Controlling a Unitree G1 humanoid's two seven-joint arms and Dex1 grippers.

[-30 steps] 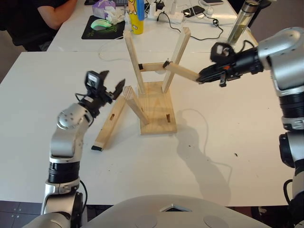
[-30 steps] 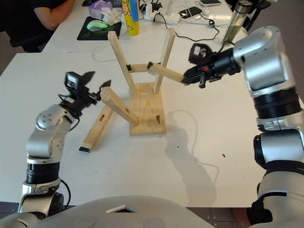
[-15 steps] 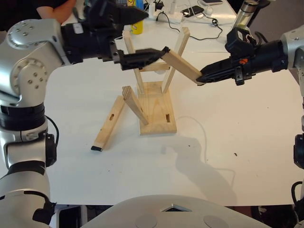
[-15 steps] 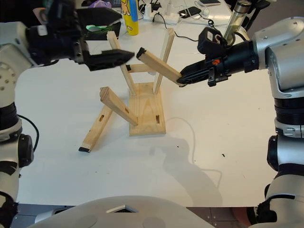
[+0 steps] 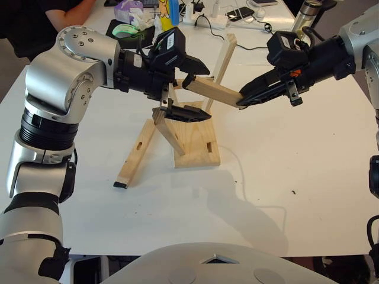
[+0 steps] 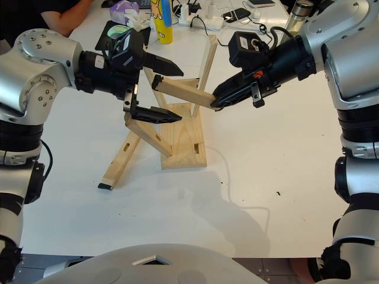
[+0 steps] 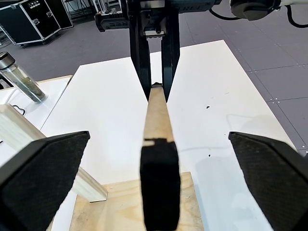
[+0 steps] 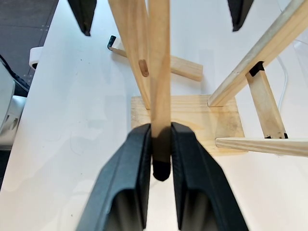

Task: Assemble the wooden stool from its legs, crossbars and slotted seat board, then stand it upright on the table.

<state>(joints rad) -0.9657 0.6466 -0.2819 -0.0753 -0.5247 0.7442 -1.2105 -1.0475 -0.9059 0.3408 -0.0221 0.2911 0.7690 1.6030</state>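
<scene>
Right jaws pinch pale square-cut wood bar aloft over board | left jaws spread wide round its black-capped tip | slotted seat board flat on white surface, 2 legs upright, 3rd leg leaning | loose slotted leg beside | yellow bottle behind.

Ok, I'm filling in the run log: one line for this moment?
right gripper: shut on wooden crossbar, aloft | left gripper: open around crossbar's free end | slotted seat board: flat on table
</scene>
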